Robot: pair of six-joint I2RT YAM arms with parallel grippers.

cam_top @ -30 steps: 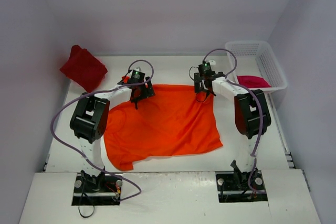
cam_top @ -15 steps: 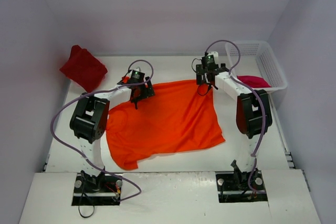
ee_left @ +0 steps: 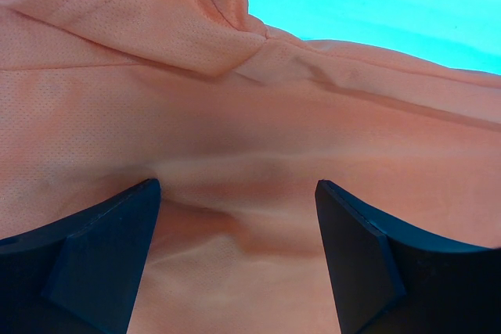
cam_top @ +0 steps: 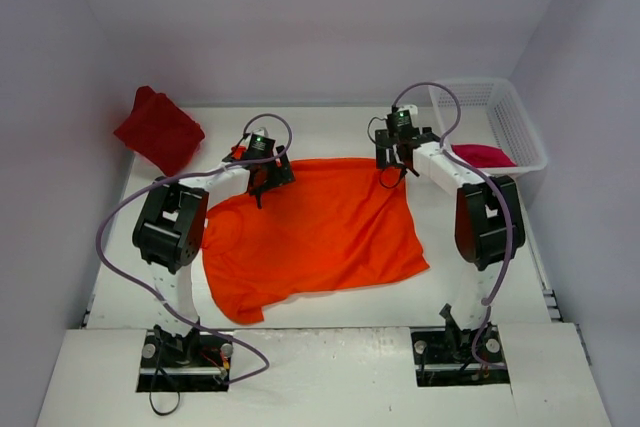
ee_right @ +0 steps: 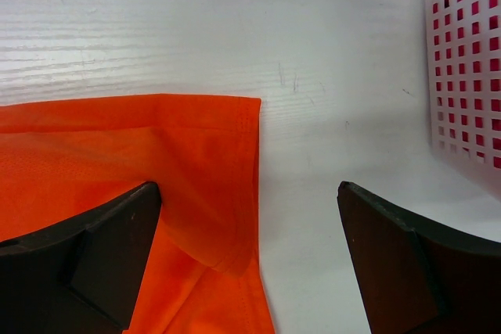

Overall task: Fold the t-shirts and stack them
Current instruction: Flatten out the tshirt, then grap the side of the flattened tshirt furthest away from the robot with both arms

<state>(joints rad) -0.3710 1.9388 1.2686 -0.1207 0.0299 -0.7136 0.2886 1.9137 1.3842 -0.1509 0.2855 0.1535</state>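
Note:
The bright orange t-shirt (cam_top: 315, 232) lies spread flat in the middle of the table. My left gripper (cam_top: 262, 179) is open low over its far left edge. In the left wrist view the fingers (ee_left: 102, 256) stand wide apart with wrinkled orange cloth (ee_left: 235, 138) between them. My right gripper (cam_top: 397, 159) is open at the shirt's far right corner (ee_right: 227, 154). One finger is over the cloth and the other over bare table. The dark red t-shirt (cam_top: 158, 130) lies bunched at the back left. The crimson-pink t-shirt (cam_top: 483, 154) lies in the basket.
A white mesh basket (cam_top: 510, 112) stands at the back right, close to my right gripper; its wall shows in the right wrist view (ee_right: 466, 76). White walls enclose the table on three sides.
My right gripper rose a little, open, at the orange shirt's far right corner. The left gripper has stayed in place.

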